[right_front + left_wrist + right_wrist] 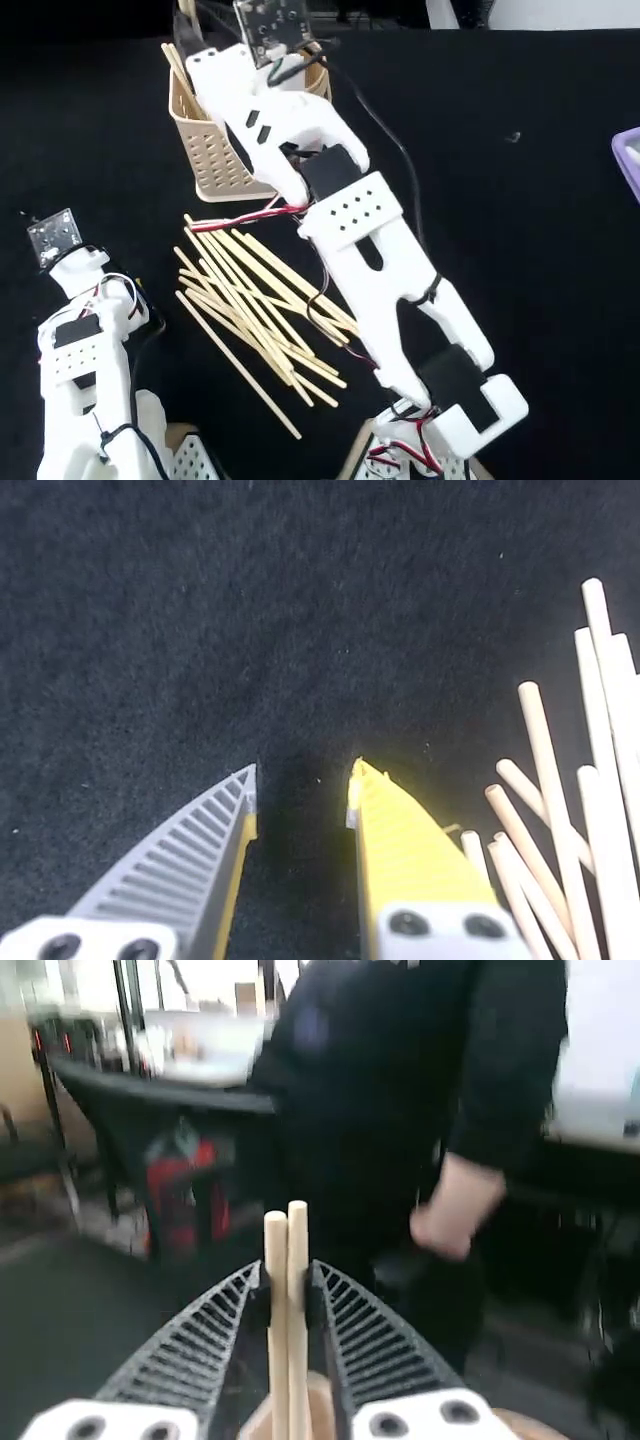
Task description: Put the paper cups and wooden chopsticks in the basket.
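Black cloth tabletop [520, 250]; purple object [628, 160] at its edge; dark desk [150, 1085] behind, red item [185, 1192] beneath it.

The matte black cloth tabletop [520, 250] shows faint pale flecks. The pale cream wooden chopsticks [250, 310] lying on it are plain and unpatterned. The beige plastic basket [212, 165] has walls dotted with rows of small holes. The white plastic left arm [85, 370] and white plastic right arm [370, 260] carry black motor blocks and red, black and white wires. The left gripper [303, 770] pairs a grey ridged finger [190, 850] with a yellow one. The right gripper [287, 1266] has dark grey ridged fingers around two light tan wooden sticks [287, 1340]. A lilac object [628, 160] sits at the tabletop's edge.
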{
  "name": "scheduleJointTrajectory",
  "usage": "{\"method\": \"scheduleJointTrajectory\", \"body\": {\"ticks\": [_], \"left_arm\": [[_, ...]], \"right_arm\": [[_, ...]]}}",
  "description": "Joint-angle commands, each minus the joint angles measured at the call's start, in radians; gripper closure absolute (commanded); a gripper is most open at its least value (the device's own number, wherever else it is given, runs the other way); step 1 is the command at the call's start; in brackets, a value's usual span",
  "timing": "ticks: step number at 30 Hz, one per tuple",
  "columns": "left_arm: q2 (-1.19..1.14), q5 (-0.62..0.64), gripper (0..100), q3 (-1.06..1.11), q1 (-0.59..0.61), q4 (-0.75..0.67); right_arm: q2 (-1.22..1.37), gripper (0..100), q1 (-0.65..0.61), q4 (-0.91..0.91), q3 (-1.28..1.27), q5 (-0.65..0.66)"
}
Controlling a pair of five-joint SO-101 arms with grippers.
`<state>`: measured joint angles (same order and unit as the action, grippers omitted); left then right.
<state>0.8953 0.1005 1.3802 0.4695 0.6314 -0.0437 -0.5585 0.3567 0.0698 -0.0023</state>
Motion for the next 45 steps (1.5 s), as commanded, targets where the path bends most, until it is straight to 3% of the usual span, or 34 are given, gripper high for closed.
{"method": "scheduleJointTrajectory", "body": {"ticks": [1,5,13,18,23,30,38,45], "left_arm": [[0.02,-0.009,85,-0.007,-0.008,0.003],[0.02,-0.009,85,-0.007,-0.008,0.003],[0.02,-0.009,85,-0.007,-0.01,0.002],[0.02,-0.009,85,-0.007,-0.01,0.002],[0.02,-0.009,85,-0.007,-0.01,0.002],[0.02,-0.009,85,-0.005,-0.01,0.002],[0.02,-0.009,85,-0.005,-0.01,-0.002],[0.02,-0.009,85,-0.005,-0.005,0.002]], "right_arm": [[-0.021,85.8,-0.014,0.163,0.102,-0.008],[-0.073,77.3,-0.012,0.408,0.219,-0.009],[-0.214,84.5,-0.012,0.934,0.277,-0.008],[-0.216,87.8,-0.038,1.134,0.117,-0.005],[-0.225,87.8,-0.115,0.996,-0.288,0.094],[-0.211,87.8,-0.1,0.528,-0.722,0.215],[0.041,87.7,0.015,0.381,-0.7,0.313],[0.254,88.1,0.049,0.431,-0.522,0.376]]}}
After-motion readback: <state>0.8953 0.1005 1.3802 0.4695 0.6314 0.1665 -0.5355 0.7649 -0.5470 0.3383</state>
